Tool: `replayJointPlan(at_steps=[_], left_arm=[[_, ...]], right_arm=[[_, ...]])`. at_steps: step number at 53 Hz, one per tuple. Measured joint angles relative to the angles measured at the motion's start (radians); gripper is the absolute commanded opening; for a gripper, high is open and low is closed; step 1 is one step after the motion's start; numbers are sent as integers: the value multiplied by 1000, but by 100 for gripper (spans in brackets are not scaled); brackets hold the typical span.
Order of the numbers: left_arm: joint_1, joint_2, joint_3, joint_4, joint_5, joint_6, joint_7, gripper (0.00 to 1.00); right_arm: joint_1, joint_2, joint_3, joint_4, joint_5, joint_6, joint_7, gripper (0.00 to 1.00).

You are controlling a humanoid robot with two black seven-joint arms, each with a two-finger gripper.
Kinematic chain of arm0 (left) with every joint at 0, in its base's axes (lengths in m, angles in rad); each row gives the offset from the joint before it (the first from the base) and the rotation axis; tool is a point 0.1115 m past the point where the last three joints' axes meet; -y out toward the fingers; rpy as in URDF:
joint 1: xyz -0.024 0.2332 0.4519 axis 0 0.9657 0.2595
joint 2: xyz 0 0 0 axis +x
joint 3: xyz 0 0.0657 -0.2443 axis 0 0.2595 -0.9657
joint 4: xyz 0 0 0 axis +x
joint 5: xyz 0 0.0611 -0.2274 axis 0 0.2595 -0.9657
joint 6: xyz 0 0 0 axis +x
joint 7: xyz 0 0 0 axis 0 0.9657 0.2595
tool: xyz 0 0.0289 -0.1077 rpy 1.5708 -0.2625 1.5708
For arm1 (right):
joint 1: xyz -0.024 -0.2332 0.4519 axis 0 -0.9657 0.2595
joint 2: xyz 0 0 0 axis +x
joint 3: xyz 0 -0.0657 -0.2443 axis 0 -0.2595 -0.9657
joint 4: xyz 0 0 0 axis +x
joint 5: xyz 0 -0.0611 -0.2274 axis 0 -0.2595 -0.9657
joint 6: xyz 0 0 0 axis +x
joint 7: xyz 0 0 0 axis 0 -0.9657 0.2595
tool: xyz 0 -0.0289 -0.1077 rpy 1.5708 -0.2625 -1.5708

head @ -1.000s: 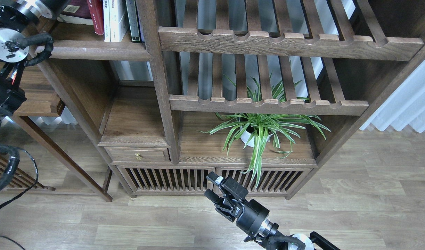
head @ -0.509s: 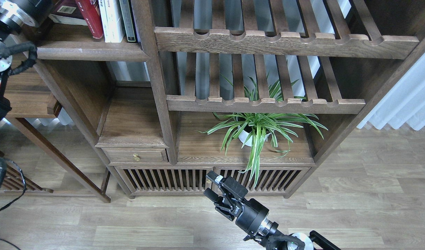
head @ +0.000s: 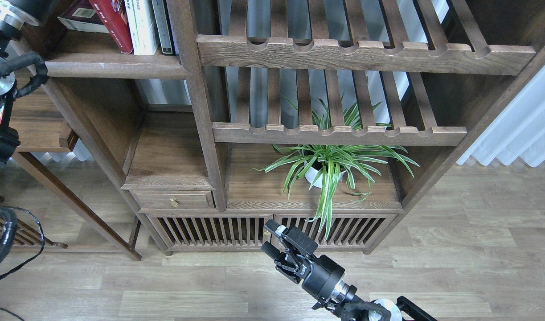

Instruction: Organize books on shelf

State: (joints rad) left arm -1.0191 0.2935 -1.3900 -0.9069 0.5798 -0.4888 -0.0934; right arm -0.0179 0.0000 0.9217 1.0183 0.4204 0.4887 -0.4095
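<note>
The shelf (head: 116, 67) is a flat dark-brown board at the top left of the bookcase. On it a red book (head: 112, 20) leans left against a dark maroon book (head: 78, 13); both are cut off by the top edge. The yellow-green book is out of view. My left arm (head: 7, 13) rises along the left edge and leaves the frame at the top next to the maroon book, so its gripper is not in view. My right gripper (head: 272, 240) hangs low in front of the bookcase base, open and empty.
White-spined volumes (head: 141, 24) and a dark-spined one (head: 162, 24) stand right of the red book. Two slatted racks (head: 339, 53) with notched rails fill the right bays. A potted spider plant (head: 330, 167) sits below them. A small drawer (head: 174, 200) is at lower left.
The whole bookcase has slid slightly left in the view. My left arm's silver joint has moved toward the left edge. The right arm has not moved.
</note>
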Motion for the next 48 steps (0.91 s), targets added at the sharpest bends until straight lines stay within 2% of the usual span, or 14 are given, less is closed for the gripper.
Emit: replayJointPlan(at_steps=[9, 14, 38, 48], left_arm=[[54, 6, -26, -90, 0, 0, 1, 85], [140, 27, -54, -172, 0, 0, 9, 87], [309, 34, -107, -257, -11, 0, 10, 87], [417, 43, -152, -341, -52, 0, 34, 90]], right_arm=[[-1, 0, 0, 2, 1, 0, 0, 98], [-2, 0, 1, 3, 1, 0, 0, 98], [1, 0, 2, 2, 2, 0, 18, 98], [5, 0, 26, 4, -1, 0, 25, 98]])
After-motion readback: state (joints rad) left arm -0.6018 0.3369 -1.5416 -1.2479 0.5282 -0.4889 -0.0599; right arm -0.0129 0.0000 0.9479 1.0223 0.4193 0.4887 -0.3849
